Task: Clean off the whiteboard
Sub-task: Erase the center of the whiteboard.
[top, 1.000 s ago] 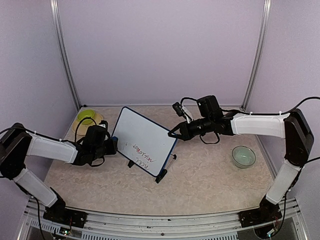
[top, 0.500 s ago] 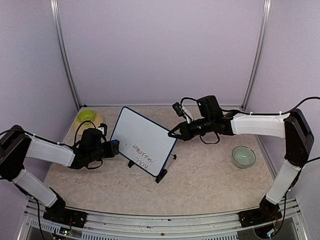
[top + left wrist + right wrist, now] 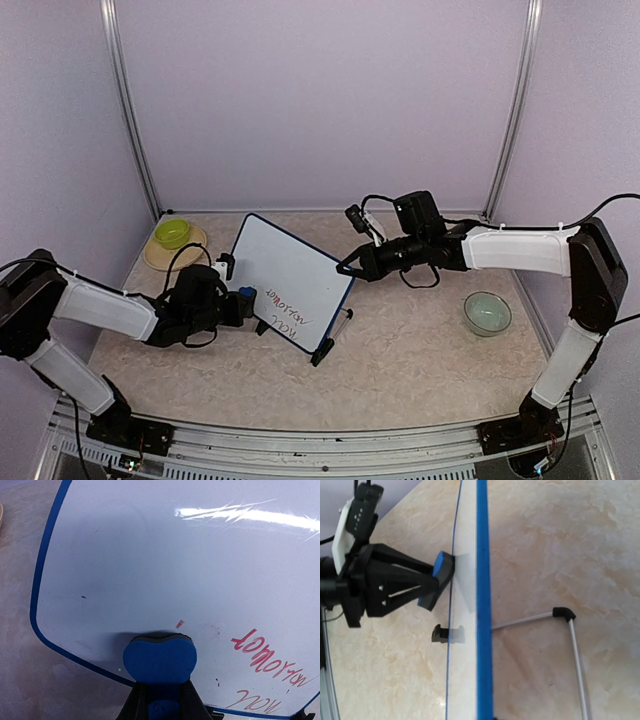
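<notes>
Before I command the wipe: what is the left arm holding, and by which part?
A small blue eraser block, pinched around its middle between the left fingers.

One whiteboard [image 3: 290, 280], one blue eraser [image 3: 245, 294], one tan plate [image 3: 155, 258], one yellow-green bowl [image 3: 172, 233] and one pale green bowl [image 3: 487, 312] share the counter [image 3: 420, 350].

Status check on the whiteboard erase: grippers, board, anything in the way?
Left gripper shut on blue eraser, pressed to whiteboard. Right gripper shut at its right edge. Red writing not yet erased. Nothing blocking.
</notes>
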Robot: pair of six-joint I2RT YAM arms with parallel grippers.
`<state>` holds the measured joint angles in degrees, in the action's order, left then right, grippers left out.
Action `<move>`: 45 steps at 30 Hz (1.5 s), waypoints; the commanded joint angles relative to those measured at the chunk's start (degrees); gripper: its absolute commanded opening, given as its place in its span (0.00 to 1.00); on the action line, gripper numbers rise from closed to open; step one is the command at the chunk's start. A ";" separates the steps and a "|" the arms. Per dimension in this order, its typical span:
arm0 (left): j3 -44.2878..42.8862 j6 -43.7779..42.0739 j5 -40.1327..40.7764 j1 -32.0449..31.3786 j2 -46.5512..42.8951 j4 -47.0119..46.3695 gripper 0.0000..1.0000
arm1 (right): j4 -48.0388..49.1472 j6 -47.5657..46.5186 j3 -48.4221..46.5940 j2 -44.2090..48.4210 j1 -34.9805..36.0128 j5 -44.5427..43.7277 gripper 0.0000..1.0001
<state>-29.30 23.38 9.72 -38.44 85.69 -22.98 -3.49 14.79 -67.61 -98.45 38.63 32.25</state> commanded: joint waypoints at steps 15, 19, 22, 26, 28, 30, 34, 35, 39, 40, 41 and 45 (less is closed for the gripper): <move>-11.20 -3.77 3.80 -2.44 3.87 2.68 0.11 | -6.97 -4.28 1.55 -2.64 2.05 1.94 0.00; -13.23 -4.39 3.13 -2.61 3.88 3.11 0.11 | -7.59 -4.57 1.60 -2.07 2.06 1.35 0.00; -11.09 -3.90 3.00 -2.83 3.61 2.82 0.11 | -7.68 -4.60 1.54 -1.98 2.06 1.15 0.00; -6.51 -2.55 3.46 -3.33 2.99 3.52 0.11 | -7.81 -4.54 0.66 -2.40 2.02 0.77 0.00; -3.50 -0.15 4.26 -3.64 2.25 4.14 0.11 | -8.12 -4.53 -0.31 -2.65 2.06 0.63 0.00; -1.43 1.11 4.94 -3.76 1.72 4.81 0.11 | -8.56 -4.55 -1.59 -3.02 2.06 0.54 0.00; 1.00 3.30 6.96 -3.86 1.84 6.84 0.11 | -9.89 -4.79 -4.60 -3.94 2.06 0.44 0.00; 1.33 3.60 7.54 -3.86 1.92 7.16 0.11 | -10.07 -4.81 -5.22 -4.09 2.05 0.57 0.00; 0.13 2.78 8.50 -3.78 1.82 7.01 0.11 | -10.84 -5.01 -6.84 -4.52 2.06 0.59 0.00; -0.85 2.21 8.63 -3.77 1.66 6.87 0.11 | -11.09 -5.10 -7.10 -4.63 2.06 0.62 0.00; -1.75 1.63 8.73 -3.76 1.41 6.74 0.11 | -11.26 -5.25 -7.32 -4.76 2.06 0.62 0.00; -7.92 -1.03 8.70 -3.49 1.46 6.70 0.11 | -11.93 -5.57 -8.40 -5.26 2.06 0.61 0.00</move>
<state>-30.63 25.06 17.41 -42.13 87.66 -15.59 -10.09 12.82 -75.31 -101.49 39.00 32.10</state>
